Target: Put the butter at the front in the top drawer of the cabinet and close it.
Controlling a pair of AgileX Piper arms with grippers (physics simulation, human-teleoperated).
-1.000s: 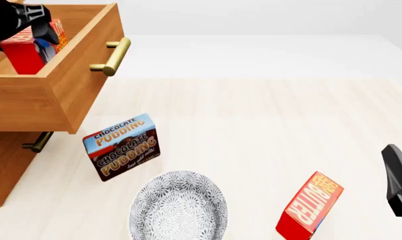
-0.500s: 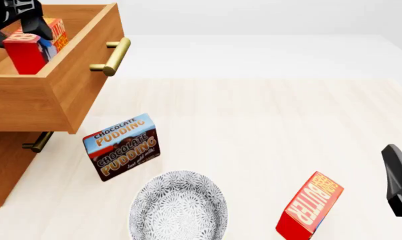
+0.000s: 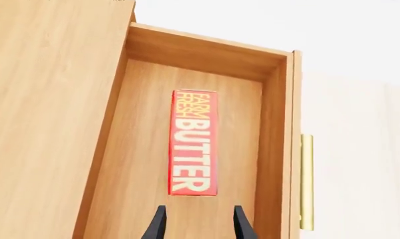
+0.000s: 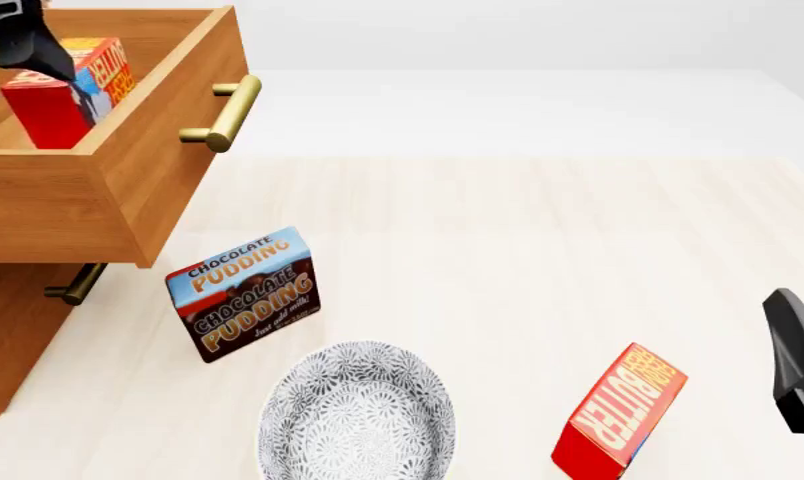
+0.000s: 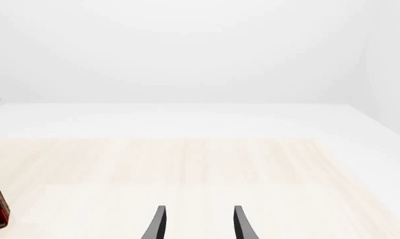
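The butter [image 4: 66, 92], a red carton with a blue-and-orange patch on its side, lies inside the open top drawer [image 4: 135, 160] of the wooden cabinet [image 4: 9, 340]. In the left wrist view its red "BUTTER" face [image 3: 194, 142] looks up from the drawer floor [image 3: 140, 149]. My left gripper [image 4: 35, 50] hovers just above the carton, open, its fingertips [image 3: 158, 221] apart and clear of it. My right gripper [image 4: 796, 360] sits low at the right edge, open [image 5: 198, 224] and holding nothing.
On the table lie a second butter carton [image 4: 622, 410], a chocolate pudding box [image 4: 242, 293] and a patterned bowl [image 4: 355, 410]. The top drawer's brass handle [image 4: 222, 113] juts out over the table. The lower drawer's handle [image 4: 75, 285] shows beneath it.
My left gripper has let go of the butter and risen up and away from it. The carton lies flat in the drawer. The right arm has not moved.
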